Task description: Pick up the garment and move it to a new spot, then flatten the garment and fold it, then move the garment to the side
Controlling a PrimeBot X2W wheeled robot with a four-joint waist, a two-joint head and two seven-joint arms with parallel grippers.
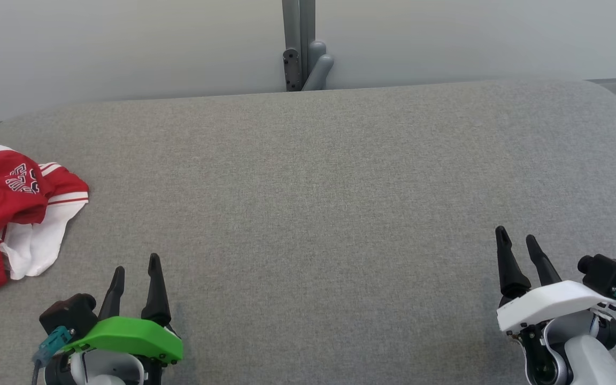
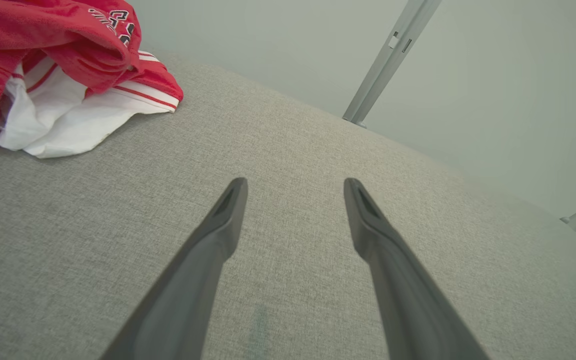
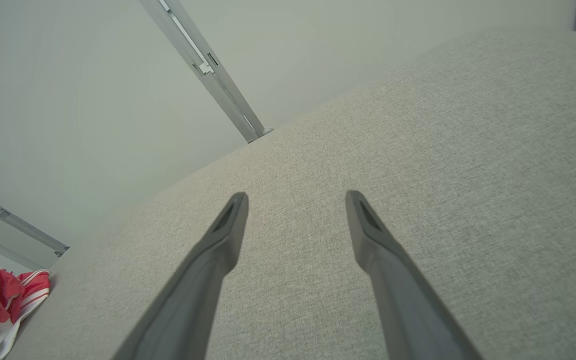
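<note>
The garment (image 1: 16, 214), a red and white piece of sportswear, lies crumpled at the left edge of the head view on the grey padded table (image 1: 308, 187), partly cut off by the frame. The left gripper (image 1: 137, 263) sits at the lower left, below and to the right of the heap and apart from it. Its fingers stand wide with nothing between them. The right gripper (image 1: 516, 234) sits at the lower right, well apart from the cloth, its fingers likewise spread and empty.

The step in hand appears to be the first pick-up. The left gripper is the nearer one, so it is probably the one to reach up and left in the frame. It would do well to come down over a raised red fold rather than the flat white flap, and to close on a thick bunch so the cloth cannot slip out. A high lift before carrying it toward the open middle of the table should keep loose ends from dragging.

White lettering (image 2: 118, 25) outlined in black crosses the red fold at the upper left of the left wrist view. Creases hide most of it, so no word can be read.
</note>
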